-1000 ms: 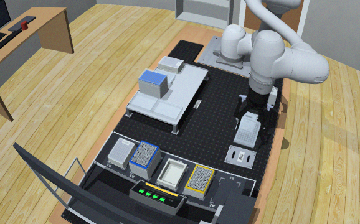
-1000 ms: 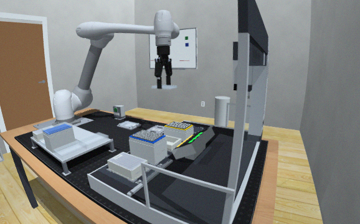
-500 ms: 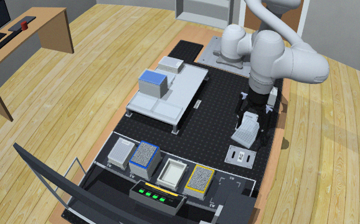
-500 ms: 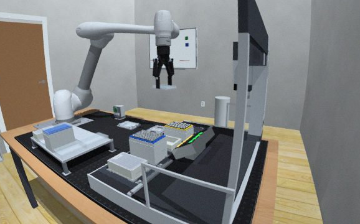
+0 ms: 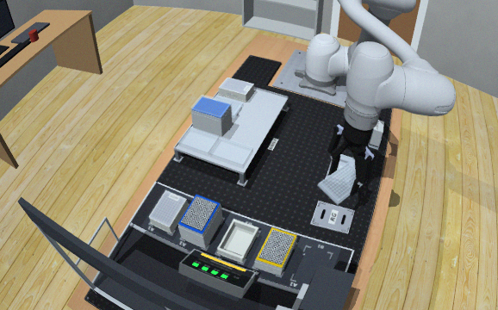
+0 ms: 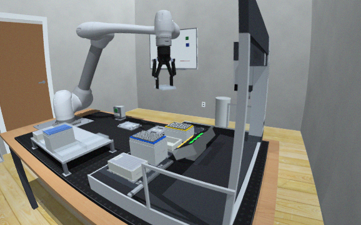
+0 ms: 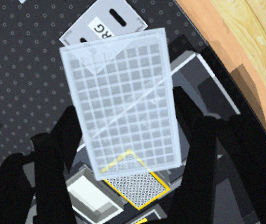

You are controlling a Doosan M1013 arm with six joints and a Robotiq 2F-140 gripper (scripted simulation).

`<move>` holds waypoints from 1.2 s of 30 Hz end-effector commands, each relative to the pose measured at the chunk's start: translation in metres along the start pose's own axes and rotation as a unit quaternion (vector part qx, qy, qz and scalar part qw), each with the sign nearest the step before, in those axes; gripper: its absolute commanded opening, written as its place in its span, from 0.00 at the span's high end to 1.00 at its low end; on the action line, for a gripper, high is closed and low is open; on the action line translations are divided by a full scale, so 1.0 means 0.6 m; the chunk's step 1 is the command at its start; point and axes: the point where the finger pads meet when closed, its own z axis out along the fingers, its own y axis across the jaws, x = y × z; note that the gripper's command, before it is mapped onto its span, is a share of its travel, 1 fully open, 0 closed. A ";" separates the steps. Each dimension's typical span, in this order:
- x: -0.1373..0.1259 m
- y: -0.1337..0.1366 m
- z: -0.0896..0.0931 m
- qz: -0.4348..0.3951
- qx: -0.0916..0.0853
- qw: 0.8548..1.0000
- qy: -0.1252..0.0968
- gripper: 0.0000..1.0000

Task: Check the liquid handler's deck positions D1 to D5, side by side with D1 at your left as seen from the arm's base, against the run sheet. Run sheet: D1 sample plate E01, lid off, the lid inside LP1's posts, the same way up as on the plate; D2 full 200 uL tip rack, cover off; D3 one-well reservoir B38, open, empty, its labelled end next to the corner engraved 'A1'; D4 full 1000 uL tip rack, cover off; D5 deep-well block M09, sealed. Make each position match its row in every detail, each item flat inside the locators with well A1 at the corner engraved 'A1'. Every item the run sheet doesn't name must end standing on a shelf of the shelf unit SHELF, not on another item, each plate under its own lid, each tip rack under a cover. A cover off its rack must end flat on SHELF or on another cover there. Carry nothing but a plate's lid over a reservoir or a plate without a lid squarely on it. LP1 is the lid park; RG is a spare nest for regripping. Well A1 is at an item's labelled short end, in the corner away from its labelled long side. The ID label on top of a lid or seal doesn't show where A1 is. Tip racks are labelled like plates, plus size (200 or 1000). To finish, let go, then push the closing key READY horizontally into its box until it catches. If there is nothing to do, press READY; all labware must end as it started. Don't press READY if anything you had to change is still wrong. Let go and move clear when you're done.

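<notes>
My gripper [image 5: 346,174] hangs high above the table's right side, a little behind the RG nest [image 5: 332,216]. It is shut on a thin translucent well plate [image 7: 124,103] with a grid of wells, gripped by its long sides; the plate also shows in the exterior view [image 6: 167,87]. On the deck, from left to right in the top view, stand a sealed white deep-well block [image 5: 168,211], a blue-rimmed tip rack [image 5: 199,217], an open white reservoir [image 5: 237,239], a yellow-rimmed tip rack [image 5: 276,246] and an empty nest [image 5: 318,254].
The shelf unit [image 5: 232,129] stands mid-table with a blue-topped covered rack [image 5: 211,115] and a low white item [image 5: 236,89] on it. A small box with a green button [image 6: 118,112] and a flat nest [image 6: 128,125] sit behind. The handler's frame [image 6: 243,125] rises over the deck.
</notes>
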 end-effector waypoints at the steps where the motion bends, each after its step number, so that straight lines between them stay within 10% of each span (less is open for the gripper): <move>1: 0.000 0.000 -0.002 0.037 0.000 0.999 -0.001 0.90; 21: 0.000 0.000 -0.002 0.188 -0.001 0.982 -0.001 0.90; 36: 0.000 0.000 -0.002 0.333 -0.001 0.943 -0.001 0.90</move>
